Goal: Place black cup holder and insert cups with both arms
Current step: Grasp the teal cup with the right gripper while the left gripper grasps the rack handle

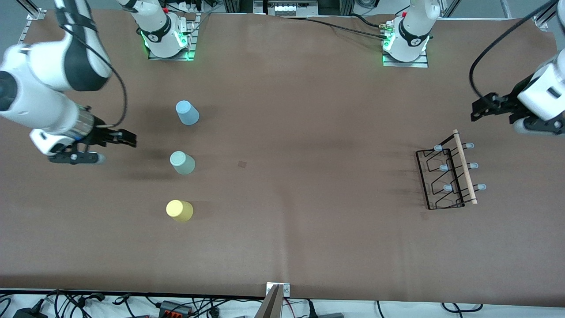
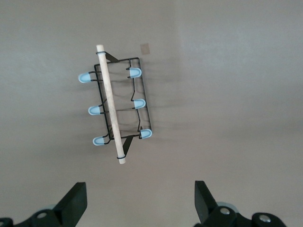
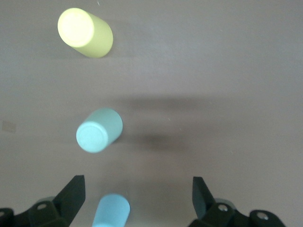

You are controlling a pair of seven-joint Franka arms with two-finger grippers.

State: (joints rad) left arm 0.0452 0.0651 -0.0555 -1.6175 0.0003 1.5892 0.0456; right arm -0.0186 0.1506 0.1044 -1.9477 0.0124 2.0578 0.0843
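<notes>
The black cup holder (image 1: 448,174) rests on the brown table at the left arm's end, its wooden rod (image 1: 463,167) on top; it also shows in the left wrist view (image 2: 116,106). My left gripper (image 1: 479,110) hovers open and empty near it, toward the arm bases (image 2: 139,203). Three cups stand closed end up in a row at the right arm's end: light blue (image 1: 187,112), grey-green (image 1: 182,162), and yellow (image 1: 179,210) nearest the front camera. My right gripper (image 1: 128,139) hovers open and empty beside the row (image 3: 137,201), with the blue cup (image 3: 111,211), the grey-green cup (image 3: 98,130) and the yellow cup (image 3: 85,33) in its wrist view.
A small dark square mark (image 1: 242,164) lies on the table's middle. The arm bases (image 1: 167,37) (image 1: 406,42) stand along the table's edge farthest from the front camera. A clamp (image 1: 278,293) and cables sit at the nearest edge.
</notes>
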